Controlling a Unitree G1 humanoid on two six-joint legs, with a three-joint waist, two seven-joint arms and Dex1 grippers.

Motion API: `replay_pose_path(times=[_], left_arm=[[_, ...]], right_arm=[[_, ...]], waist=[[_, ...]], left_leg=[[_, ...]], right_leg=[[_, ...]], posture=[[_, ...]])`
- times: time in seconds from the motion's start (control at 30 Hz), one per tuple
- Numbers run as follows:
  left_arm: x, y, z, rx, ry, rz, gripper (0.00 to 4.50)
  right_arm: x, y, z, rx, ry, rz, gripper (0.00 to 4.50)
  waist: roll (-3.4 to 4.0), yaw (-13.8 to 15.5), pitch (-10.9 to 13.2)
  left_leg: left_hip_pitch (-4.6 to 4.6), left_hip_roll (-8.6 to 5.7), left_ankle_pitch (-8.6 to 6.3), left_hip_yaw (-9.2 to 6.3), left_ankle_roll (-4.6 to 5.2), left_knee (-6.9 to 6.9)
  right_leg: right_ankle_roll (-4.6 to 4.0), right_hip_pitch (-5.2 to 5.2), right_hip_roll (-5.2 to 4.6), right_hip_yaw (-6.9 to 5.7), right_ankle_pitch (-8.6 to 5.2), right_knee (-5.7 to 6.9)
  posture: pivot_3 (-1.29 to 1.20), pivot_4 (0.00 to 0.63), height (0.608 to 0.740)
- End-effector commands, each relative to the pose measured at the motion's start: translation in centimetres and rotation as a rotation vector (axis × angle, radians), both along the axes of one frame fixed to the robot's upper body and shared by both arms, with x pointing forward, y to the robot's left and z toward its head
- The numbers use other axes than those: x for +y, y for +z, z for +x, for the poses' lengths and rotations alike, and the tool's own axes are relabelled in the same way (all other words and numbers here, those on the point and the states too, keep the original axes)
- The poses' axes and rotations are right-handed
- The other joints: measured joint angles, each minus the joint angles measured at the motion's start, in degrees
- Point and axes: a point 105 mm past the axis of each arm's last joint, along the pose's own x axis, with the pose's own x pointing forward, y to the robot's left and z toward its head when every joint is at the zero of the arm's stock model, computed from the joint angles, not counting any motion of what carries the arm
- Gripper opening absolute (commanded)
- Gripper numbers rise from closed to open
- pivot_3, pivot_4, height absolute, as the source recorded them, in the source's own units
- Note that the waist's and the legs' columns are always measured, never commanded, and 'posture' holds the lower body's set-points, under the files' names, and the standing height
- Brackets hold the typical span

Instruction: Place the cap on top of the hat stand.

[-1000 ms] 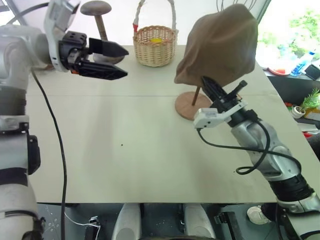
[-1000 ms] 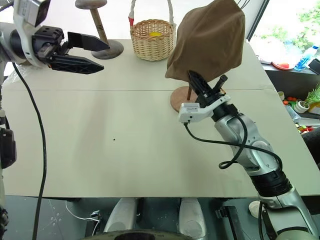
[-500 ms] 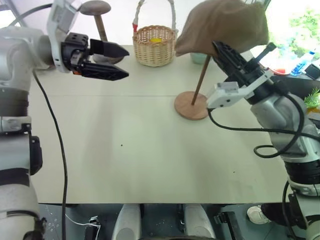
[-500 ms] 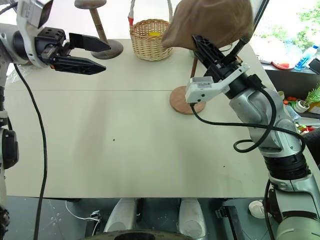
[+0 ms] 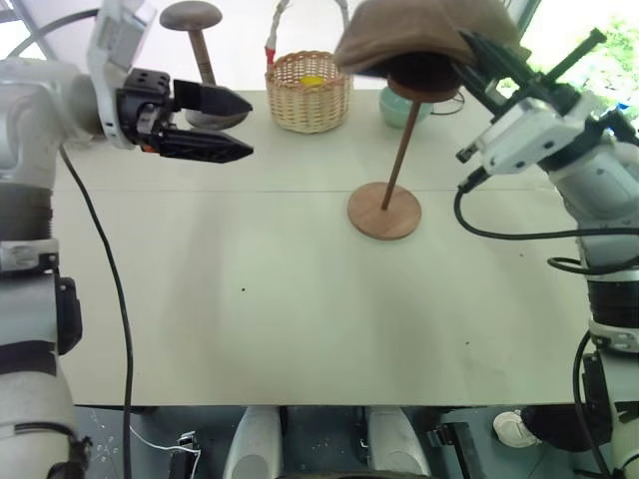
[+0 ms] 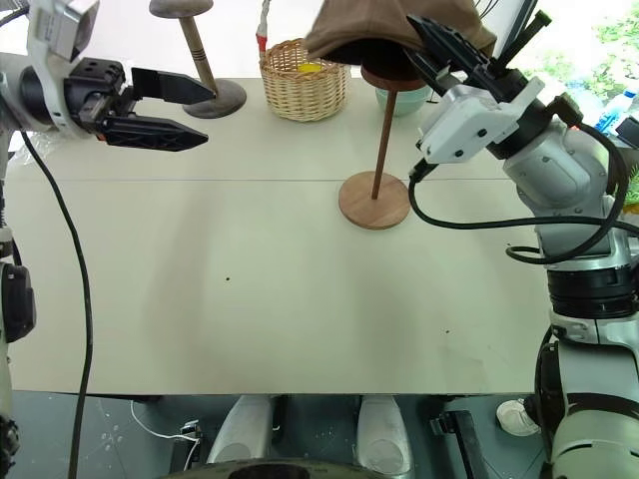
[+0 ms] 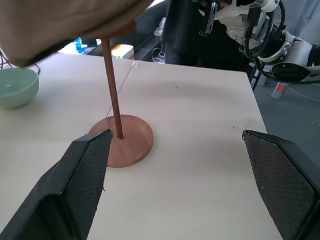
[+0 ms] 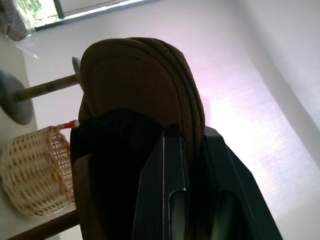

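The soft, light cap is pinched at its rim by the right gripper above the hat stand; the left gripper is held wide open, empty.

The top of the cap is cut off by the upper edge of both eye views. The cap covers most of the flat top of the hat stand, so it is not clear whether they touch. The right gripper has its fingertips tucked in the cloth. The far stand is partly hidden behind the left gripper. The yellow thing in the basket is too small to tell.
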Motion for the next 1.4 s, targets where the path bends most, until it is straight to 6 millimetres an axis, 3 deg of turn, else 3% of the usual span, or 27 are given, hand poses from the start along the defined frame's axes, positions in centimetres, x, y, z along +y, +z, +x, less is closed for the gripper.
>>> replay_pose_path(times=[0.03,0.3,0.57,0.8,0.9,1.03,1.27,1.4], left_arm=[[0.5,1.5,-0.5,-0.068,0.019,-0.007,4.35],[0.3,1.6,-0.2,-0.075,0.022,-0.007,4.35],[-0.1,1.8,0.1,-0.082,0.012,-0.004,4.35],[-0.1,2.0,0.2,-0.091,0.010,-0.002,4.35],[-0.2,2.0,0.4,-0.094,0.010,-0.003,4.35],[-0.4,1.9,0.5,-0.092,0.004,-0.006,4.35],[0.2,1.6,0.5,-0.075,0.013,-0.013,4.35],[0.8,1.1,0.5,-0.064,0.026,-0.017,4.35]], right_arm=[[-0.6,2.1,-1.4,-0.078,0.053,-0.017,0.01],[-1.0,-0.1,-3.1,-0.119,0.111,-0.122,0.01],[-3.3,-2.1,-1.7,-0.016,0.038,-0.037,0.01],[-3.7,-4.0,-1.9,0.041,0.037,-0.077,0.01],[-3.2,-4.6,-2.3,0.045,0.060,-0.100,1.11],[-3.3,-4.9,-2.2,0.074,0.034,-0.100,3.11],[-3.6,-4.3,-4.2,0.101,-0.017,-0.150,3.11],[-3.4,-4.1,-5.9,0.202,-0.042,-0.185,3.11]], waist=[[0.02,-0.01,0.01],[0.02,0.06,0.02],[0.02,0.13,0.02],[0.02,0.14,0.02],[0.02,0.15,0.02],[0.02,0.15,0.02],[0.02,0.43,0.03],[0.02,0.41,0.03]], left_leg=[[0.00,0.00,0.00,0.00,0.00,0.00],[0.00,0.00,0.00,0.00,0.00,-0.07],[0.01,0.00,0.00,0.01,0.00,0.08],[0.02,0.00,0.00,0.01,0.00,0.01],[0.03,-0.01,0.00,0.02,0.00,0.03],[0.03,0.00,0.00,0.02,0.00,0.09],[0.02,-0.01,0.00,0.02,0.00,0.05],[0.03,-0.01,0.00,0.02,0.00,0.05]], right_leg=[[0.01,0.00,0.00,0.01,0.01,0.00],[0.22,-0.03,0.01,0.01,0.09,0.00],[0.02,0.02,0.01,0.04,0.03,0.02],[0.14,0.01,0.02,0.05,0.07,0.03],[0.20,0.01,0.02,0.05,0.10,0.03],[0.08,0.03,0.02,0.06,0.04,0.03],[0.14,0.04,0.02,0.06,0.05,0.04],[0.10,0.04,0.02,0.06,0.03,0.03]], posture=[[0.00,0.150,0.728],[0.00,0.150,0.728],[0.00,0.150,0.728],[0.00,0.150,0.728],[0.00,0.150,0.728],[0.00,0.150,0.728],[0.00,0.150,0.728],[0.00,0.150,0.728]])
